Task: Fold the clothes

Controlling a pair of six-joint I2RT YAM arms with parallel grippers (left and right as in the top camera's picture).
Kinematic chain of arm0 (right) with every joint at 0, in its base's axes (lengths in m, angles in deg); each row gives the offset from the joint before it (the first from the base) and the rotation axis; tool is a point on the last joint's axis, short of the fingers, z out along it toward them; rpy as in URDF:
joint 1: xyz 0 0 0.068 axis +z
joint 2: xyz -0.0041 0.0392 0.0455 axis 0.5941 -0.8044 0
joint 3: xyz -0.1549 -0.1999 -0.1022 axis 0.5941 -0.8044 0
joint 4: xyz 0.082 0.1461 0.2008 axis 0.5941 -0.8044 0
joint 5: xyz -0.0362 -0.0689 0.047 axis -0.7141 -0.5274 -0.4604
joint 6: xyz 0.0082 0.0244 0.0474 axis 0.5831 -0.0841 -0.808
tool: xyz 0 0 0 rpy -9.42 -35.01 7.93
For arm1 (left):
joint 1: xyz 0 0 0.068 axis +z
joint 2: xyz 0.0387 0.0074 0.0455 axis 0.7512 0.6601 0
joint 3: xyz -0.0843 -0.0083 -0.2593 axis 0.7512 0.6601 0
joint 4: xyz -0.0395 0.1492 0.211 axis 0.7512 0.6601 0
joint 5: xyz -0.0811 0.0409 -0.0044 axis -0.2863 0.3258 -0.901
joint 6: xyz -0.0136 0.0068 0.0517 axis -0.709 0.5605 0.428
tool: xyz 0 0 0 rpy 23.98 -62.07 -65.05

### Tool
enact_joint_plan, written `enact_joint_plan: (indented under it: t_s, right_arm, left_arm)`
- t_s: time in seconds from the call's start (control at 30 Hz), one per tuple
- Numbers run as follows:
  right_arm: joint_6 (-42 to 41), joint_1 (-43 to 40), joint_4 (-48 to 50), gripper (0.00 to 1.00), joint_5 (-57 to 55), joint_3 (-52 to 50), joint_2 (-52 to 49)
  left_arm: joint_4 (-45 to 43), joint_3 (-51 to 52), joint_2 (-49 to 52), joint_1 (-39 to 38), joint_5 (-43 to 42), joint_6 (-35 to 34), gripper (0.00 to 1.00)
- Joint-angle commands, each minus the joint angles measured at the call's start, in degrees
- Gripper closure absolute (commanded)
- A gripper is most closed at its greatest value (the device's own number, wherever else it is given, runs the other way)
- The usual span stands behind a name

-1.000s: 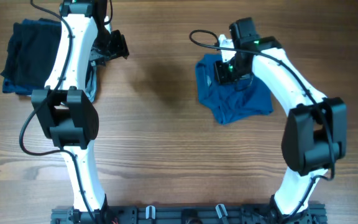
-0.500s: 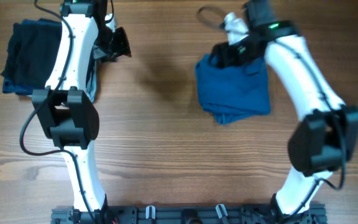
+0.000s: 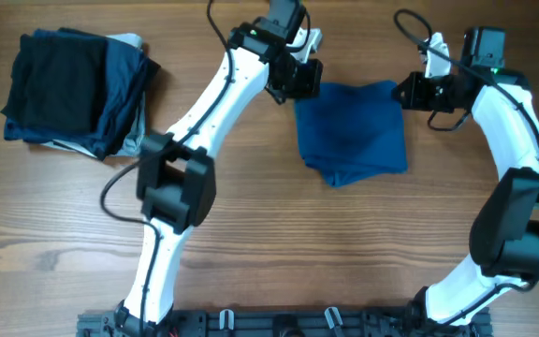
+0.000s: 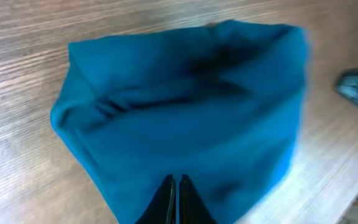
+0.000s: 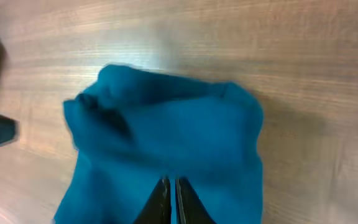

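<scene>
Shirt: the blue polo shirt (image 3: 354, 140) lies folded on the table (image 3: 251, 215), between both grippers.
Left gripper (image 4: 173, 180): fingers closed together, tips over the shirt's far left corner.
Right gripper (image 5: 169, 182): fingers closed together, tips over the far right corner.
Pinching cloth: cannot tell.

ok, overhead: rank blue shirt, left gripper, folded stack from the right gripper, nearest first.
1. blue shirt: at the right gripper's tips.
2. left gripper: shirt's opposite top corner.
3. folded stack: far left side.
</scene>
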Motion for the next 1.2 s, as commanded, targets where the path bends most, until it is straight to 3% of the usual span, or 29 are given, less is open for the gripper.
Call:
enact_joint_plan:
  t_s: [0.0, 0.2, 0.37, 0.43, 0.53, 0.67, 0.77, 0.97, 1.17]
  right_arm:
    - [-0.5, 0.1, 7.5, 0.95, 0.9, -3.7, -5.4]
    - [-0.3, 0.1, 15.1, 0.96, 0.3, -3.9, -18.0]
    - [-0.1, 0.0, 14.1, 0.91, 0.5, -2.0, -11.7]
    - [-0.1, 0.0, 10.1, 0.91, 0.5, -1.7, -2.6]
    - [-0.1, 0.0, -4.6, 0.92, 0.7, -1.7, 10.3]
    - [1.1, 0.0, -17.4, 0.96, -4.8, -4.3, 12.0]
    - [-1.9, 0.0, -10.3, 0.95, -6.1, -12.7, 11.9]
    - [-6.8, 0.0, 11.4, 0.95, -11.9, -29.9, 10.4]
    - [-9.6, 0.0, 13.9, 0.94, -12.9, -30.4, 8.7]
  left_arm:
    - [-2.9, -0.2, 5.5, -0.1, -0.6, -0.5, 0.96]
    - [-4.2, -0.2, 14.1, 0.1, 2.7, -0.6, 0.96]
    - [-2.8, -0.3, 5.1, 0.3, 11.6, 3.3, 0.96]
    - [-2.8, -0.3, -1.9, 0.3, 11.6, 3.0, 0.96]
    - [0.2, -0.3, -7.9, 0.3, 11.3, -0.4, 0.96]
    - [10.7, 0.1, -6.4, -0.6, 6.7, -0.4, 0.96]
    - [12.8, 2.5, -3.4, -3.0, 2.2, -0.2, 0.96]
    - [5.8, 13.1, 0.0, -7.9, 1.4, -0.1, 0.96]
    - [0.8, 23.8, -0.1, -7.8, 2.0, 0.0, 0.96]
